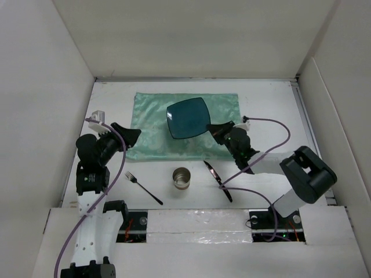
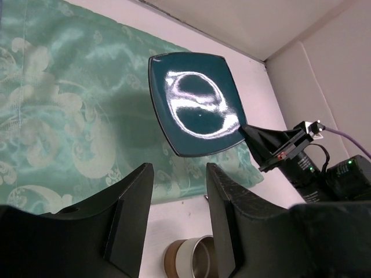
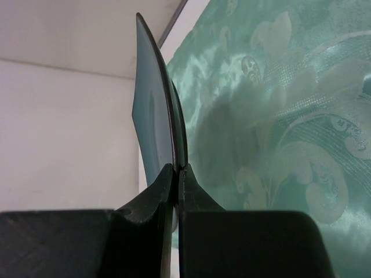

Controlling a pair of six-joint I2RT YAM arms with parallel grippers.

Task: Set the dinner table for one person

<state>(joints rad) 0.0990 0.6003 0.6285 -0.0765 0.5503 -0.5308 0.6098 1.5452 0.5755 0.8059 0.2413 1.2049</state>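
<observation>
Right claw [image 1: 217,128] clamps the teal plate [image 1: 188,117] by its right edge, plate sticking out leftward over the cloth [image 1: 152,136], whose long axis runs left-right on the counter [image 1: 264,99]; left claw [image 1: 133,134] is open, empty.

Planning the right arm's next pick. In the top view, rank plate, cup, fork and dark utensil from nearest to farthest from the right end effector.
1. plate, held in the right end effector.
2. dark utensil, just toward the bases.
3. cup, centre, further left.
4. fork, far left.

Bright even light, ring glare on plate [image 2: 200,110], soft shadow on cloth [image 3: 301,87]
</observation>
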